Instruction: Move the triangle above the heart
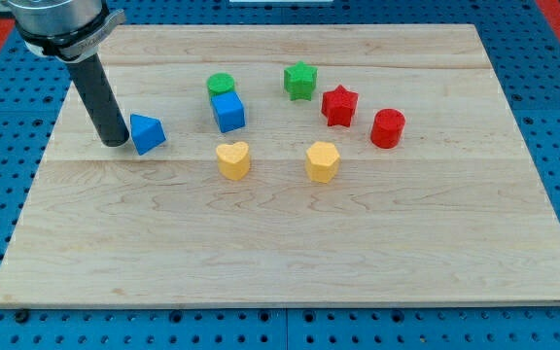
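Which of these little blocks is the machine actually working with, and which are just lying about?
In the job: blue triangle, yellow heart, my tip just left of the triangle.

Lying about: green cylinder, blue cube, green star, red star, red cylinder, yellow hexagon.

A pale wooden desk (290, 262) is seen resting on a blue pegboard surface (552, 87). A green cylinder (221, 85) is placed toward the view's top, with a blue cube (228, 112) touching it just below. A green star (300, 81) is set to the view's right of these, and a red star (339, 105) lies near it, lower and further right. A red cylinder (388, 128) is found just to the right of the red star. A yellow block (323, 161), apparently hexagonal, is placed below the red star.
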Available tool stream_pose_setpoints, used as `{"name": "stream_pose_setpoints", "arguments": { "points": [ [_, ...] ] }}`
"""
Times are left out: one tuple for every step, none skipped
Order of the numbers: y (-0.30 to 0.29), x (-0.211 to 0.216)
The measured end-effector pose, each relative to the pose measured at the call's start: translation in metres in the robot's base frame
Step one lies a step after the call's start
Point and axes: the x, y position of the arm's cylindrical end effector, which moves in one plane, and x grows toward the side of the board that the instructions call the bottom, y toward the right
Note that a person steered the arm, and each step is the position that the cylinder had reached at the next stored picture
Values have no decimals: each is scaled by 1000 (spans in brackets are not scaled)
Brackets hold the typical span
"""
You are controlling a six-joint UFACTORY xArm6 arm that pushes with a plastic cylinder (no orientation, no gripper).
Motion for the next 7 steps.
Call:
{"name": "stream_pose_setpoints", "arguments": {
  "points": [
    [21,0],
    [63,0],
    [88,0],
    [54,-3],
    [37,-16],
    [35,-45],
    [87,-46]
  ]
}}
